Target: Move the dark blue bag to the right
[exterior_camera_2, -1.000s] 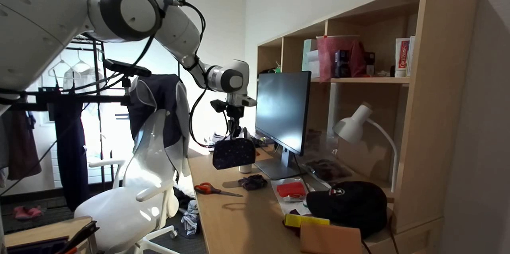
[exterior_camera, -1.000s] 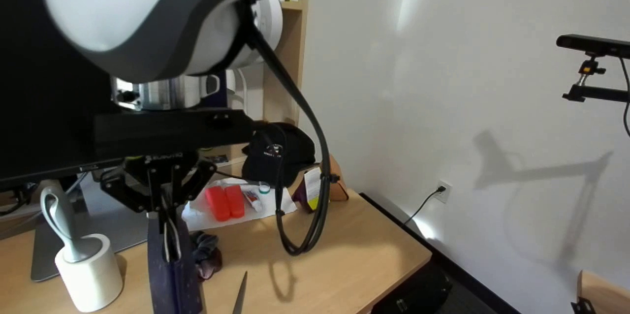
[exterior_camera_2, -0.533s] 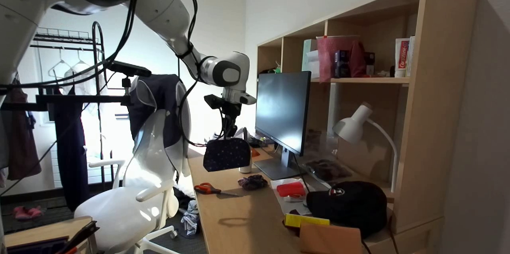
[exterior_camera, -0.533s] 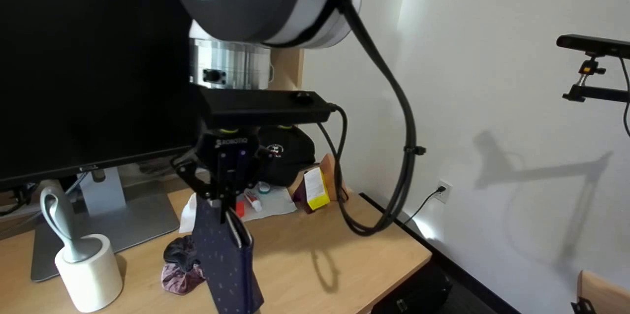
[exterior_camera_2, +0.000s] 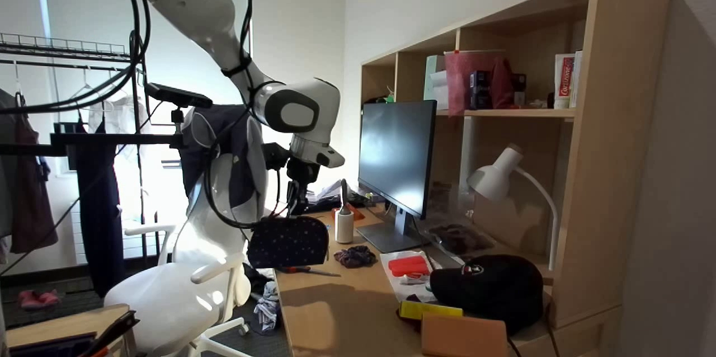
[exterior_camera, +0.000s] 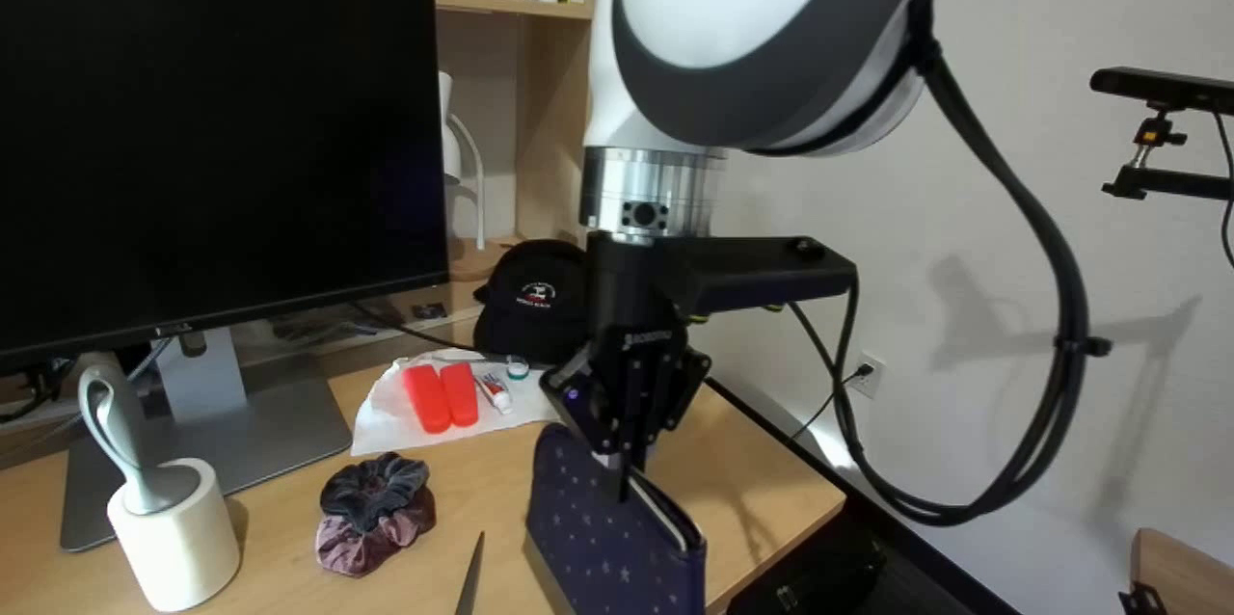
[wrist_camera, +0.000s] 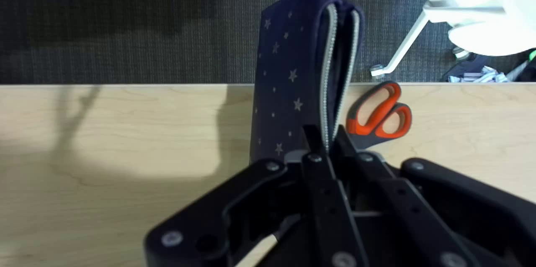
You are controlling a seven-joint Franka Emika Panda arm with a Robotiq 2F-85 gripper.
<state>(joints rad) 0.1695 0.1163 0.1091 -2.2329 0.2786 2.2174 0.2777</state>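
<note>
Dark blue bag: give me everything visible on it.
The dark blue bag is slim and fabric-looking, scattered with pale stars, its upper corners rounded. Two pale zipper edges run along its top, parted. The tool pinches it there; the bag hangs roughly upright, apparently above the desk, reaching past the desk's edge in the wrist view. No other contact shows.

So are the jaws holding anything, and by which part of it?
Yes, the dark blue star-patterned zip pouch; the jaws pinch its zippered top edge, near the middle.
</note>
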